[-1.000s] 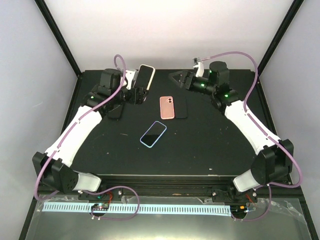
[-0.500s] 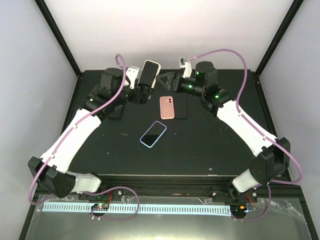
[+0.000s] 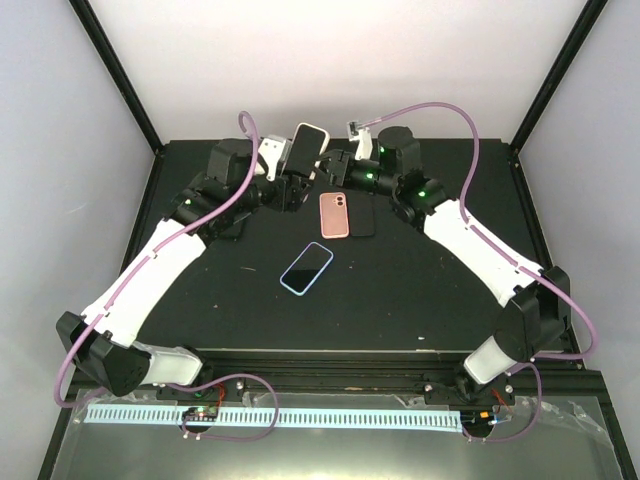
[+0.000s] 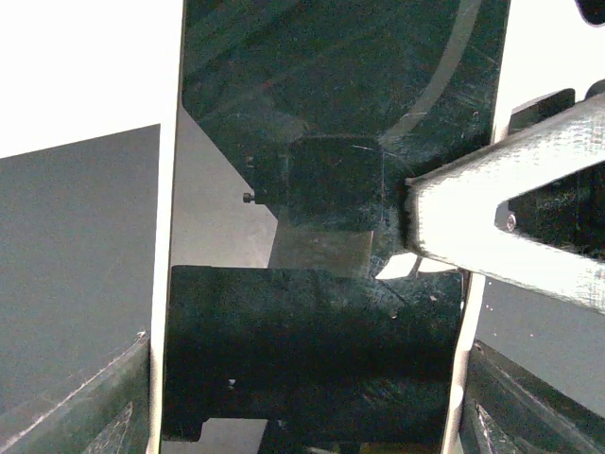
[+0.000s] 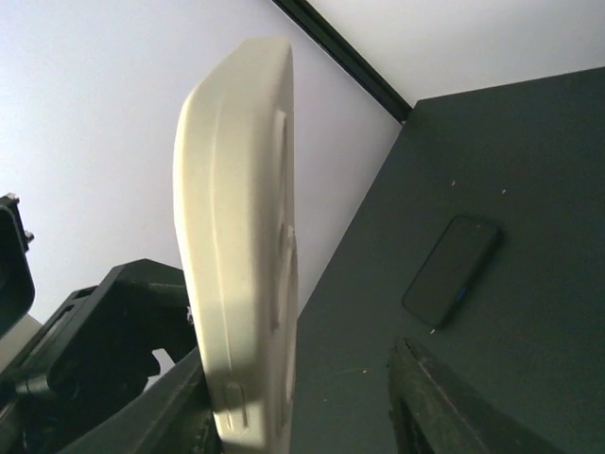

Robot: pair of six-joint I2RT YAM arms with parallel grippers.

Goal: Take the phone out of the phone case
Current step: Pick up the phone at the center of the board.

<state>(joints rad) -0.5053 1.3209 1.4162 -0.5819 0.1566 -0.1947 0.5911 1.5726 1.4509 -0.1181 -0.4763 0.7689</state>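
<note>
1. A black worktop (image 3: 400,300) is seen, closed in by white walls (image 3: 400,60) and black frame posts (image 3: 115,75).
2. A cream phone case (image 3: 308,150) with the glossy dark phone (image 4: 321,113) inside is held upright above the worktop's far edge, left of middle.
3. The case's sides are clamped by the left end effector (image 3: 298,172).
4. The case edge is touched by the right end effector (image 3: 330,165); its grip cannot be told.
</note>
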